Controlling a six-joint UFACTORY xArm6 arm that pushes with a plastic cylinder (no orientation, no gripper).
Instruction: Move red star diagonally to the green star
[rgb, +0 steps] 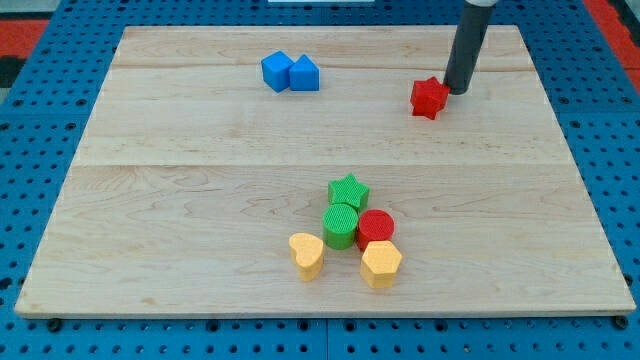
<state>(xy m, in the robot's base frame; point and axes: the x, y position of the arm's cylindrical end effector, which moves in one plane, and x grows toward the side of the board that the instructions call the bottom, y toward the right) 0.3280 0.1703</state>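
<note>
The wooden worktop (200, 170) fills most of the view, pale planks with a blue pegboard around it. Next in bulk is the dark rod, coming down from the view's top right; my tip (458, 90) rests on the board touching or just beside the upper right of the red star (429, 97). There is no pincer here to open or close, and nothing is held: the rod only pushes. The red star sits in the upper right part of the worktop, well apart from the green star (349, 190), which lies lower and toward the middle, at the top of a cluster with a green cylinder (340, 226), a red cylinder (376, 227), a yellow heart (306, 254) and a yellow hexagon (381, 263). A blue cube and a blue triangular block sit touching near the view's top. The red star looks small, light and rigid, likely to slide easily and to spin if pushed off-centre, so contact belongs squarely on its upper right side.
</note>
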